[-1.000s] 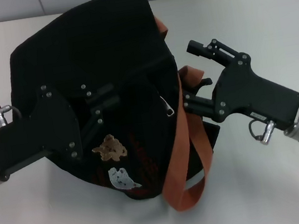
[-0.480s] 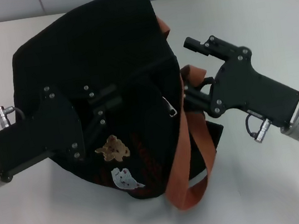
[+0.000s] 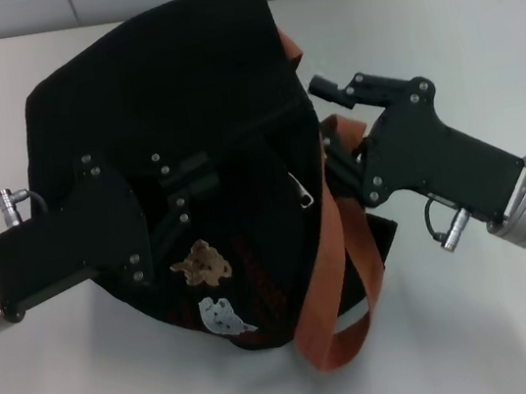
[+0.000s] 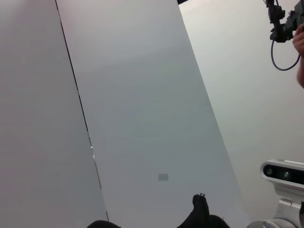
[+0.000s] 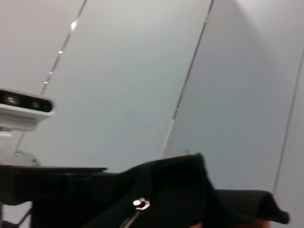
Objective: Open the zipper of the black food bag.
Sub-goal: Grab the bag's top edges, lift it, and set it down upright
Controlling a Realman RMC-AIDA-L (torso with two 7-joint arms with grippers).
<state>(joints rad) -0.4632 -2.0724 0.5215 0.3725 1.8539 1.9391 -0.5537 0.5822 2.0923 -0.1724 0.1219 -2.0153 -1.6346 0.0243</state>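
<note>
right hand (image 3: 334,152) swung closer to black food bag (image 3: 160,103), strap (image 3: 339,275) shifted

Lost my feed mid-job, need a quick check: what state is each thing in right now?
Black food bag: lying on its side on the table, patches facing up.
Zipper: hard to read, black on black; cannot tell how far open.
Orange strap: slack, looped onto the table.
Left claw: on the bag's side panel.
Right claw: at the bag's edge, by the strap.

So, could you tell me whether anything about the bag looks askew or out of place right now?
Yes. The black food bag lies slumped on its side on the table, not upright. One orange-brown strap trails loose off its edge onto the table. The left gripper grips the fabric; the right gripper reaches in at the strap side.
</note>
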